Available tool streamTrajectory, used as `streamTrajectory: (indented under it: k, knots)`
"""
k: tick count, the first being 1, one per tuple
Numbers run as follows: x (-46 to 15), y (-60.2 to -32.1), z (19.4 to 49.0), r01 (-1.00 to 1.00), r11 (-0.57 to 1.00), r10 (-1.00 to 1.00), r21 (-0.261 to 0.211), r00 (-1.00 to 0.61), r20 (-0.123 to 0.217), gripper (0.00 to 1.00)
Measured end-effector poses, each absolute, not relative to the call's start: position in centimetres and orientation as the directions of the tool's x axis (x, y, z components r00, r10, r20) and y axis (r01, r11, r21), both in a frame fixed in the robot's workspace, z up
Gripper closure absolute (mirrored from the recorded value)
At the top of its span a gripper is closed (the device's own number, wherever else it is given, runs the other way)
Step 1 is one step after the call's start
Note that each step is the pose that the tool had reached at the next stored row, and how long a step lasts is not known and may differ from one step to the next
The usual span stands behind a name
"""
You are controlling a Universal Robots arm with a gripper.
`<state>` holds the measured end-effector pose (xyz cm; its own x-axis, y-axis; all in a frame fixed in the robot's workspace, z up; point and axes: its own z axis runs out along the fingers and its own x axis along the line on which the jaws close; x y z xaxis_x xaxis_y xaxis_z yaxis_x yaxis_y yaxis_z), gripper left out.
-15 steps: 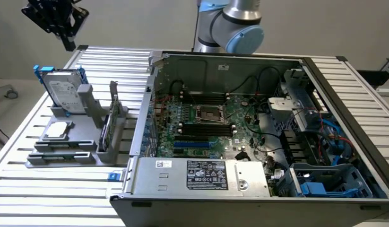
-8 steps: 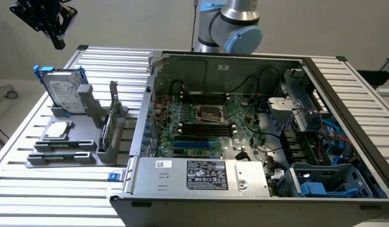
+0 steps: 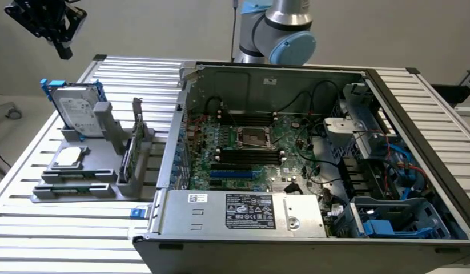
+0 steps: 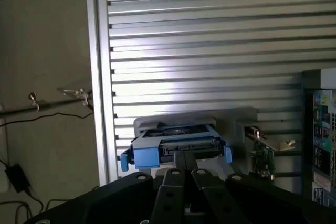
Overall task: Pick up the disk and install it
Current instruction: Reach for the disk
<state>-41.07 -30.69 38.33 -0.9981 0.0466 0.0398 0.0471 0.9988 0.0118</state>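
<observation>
The disk (image 3: 76,108) is a silver-grey drive with a white label in a blue carrier. It stands on edge in a grey holder (image 3: 82,182) on the slatted table, on the exterior view's left. My black gripper (image 3: 63,54) hangs well above it and slightly further toward that left, with clear air between them. In the wrist view the disk (image 4: 176,148) lies straight beyond my gripper (image 4: 184,163). The fingers rest together with nothing between them.
The holder also carries a small square processor chip (image 3: 69,158) and a thin green card (image 3: 132,154) standing on edge. An open computer case (image 3: 296,154) fills the exterior view's right, with a blue drive bay (image 3: 394,220) at its near corner. The arm's base (image 3: 277,34) stands behind the case.
</observation>
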Motion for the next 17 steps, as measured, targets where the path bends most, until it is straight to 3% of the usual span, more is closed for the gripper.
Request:
streamTrajectory:
  k: [17]
  knots:
    - [-42.11, -30.37, 37.92, -0.089, 0.996, -0.088, -0.020, -0.995, 0.041, 0.89]
